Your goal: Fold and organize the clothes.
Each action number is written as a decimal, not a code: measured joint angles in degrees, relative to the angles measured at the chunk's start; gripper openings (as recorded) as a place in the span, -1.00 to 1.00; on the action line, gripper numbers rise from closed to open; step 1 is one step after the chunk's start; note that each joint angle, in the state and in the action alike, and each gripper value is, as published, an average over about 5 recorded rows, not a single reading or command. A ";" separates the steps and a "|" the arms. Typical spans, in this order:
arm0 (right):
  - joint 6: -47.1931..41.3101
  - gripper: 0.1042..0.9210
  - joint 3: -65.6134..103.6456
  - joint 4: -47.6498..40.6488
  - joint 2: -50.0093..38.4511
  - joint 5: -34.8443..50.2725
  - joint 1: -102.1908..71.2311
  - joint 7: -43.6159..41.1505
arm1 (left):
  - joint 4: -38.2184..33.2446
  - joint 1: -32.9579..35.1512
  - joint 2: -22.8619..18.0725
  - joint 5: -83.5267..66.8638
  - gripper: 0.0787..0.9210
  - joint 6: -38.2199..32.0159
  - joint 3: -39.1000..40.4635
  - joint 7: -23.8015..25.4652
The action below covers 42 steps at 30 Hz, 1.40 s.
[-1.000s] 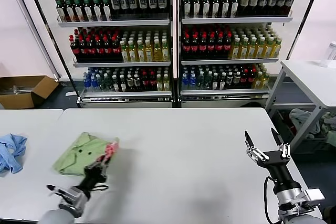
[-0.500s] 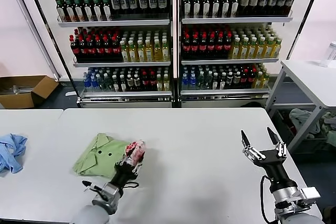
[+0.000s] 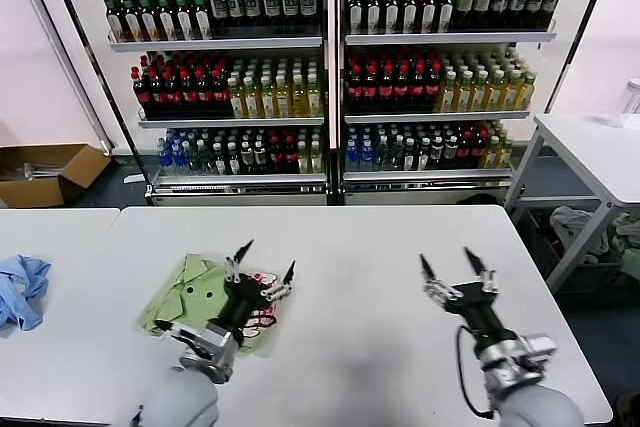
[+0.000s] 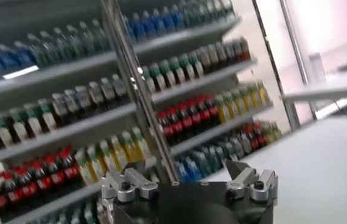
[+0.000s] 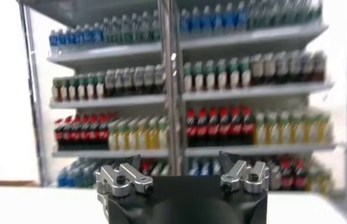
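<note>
While bottles (image 3: pixel 230 97) fill shelves (image 3: pixel 330 42), polo shirt (image 3: pixel 195 292) lies folded.

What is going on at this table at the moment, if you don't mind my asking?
The robot is tidying a light green polo shirt, which lies folded on the white table. Its left pincer is raised well above the shirt, jaws apart and holding nothing. The right pincer hovers open over bare table to the right, well clear of the shirt. A light blue cloth sits apart at the table's far left edge.
</note>
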 measured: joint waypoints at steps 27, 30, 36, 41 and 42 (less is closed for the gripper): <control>-22.55 0.67 -34.71 -18.74 17.40 14.36 28.38 4.29 | -10.44 10.88 -3.93 -1.53 0.77 -0.77 -17.11 6.35; -23.11 0.48 -35.19 -19.94 18.25 14.50 28.83 4.15 | -10.53 11.29 -3.89 -1.55 0.77 -0.72 -17.76 6.52; -23.70 0.05 -35.42 -22.58 19.84 14.43 29.46 3.65 | -10.97 12.18 -3.92 -1.60 0.77 -0.67 -18.55 6.77; -23.40 -0.31 -35.52 -24.50 20.71 13.81 30.14 3.01 | -11.13 12.72 -4.20 -1.60 0.77 -0.68 -18.68 6.96; -23.30 -0.37 -35.53 -24.86 20.88 13.66 30.28 2.89 | -11.14 12.82 -4.26 -1.59 0.77 -0.68 -18.68 6.99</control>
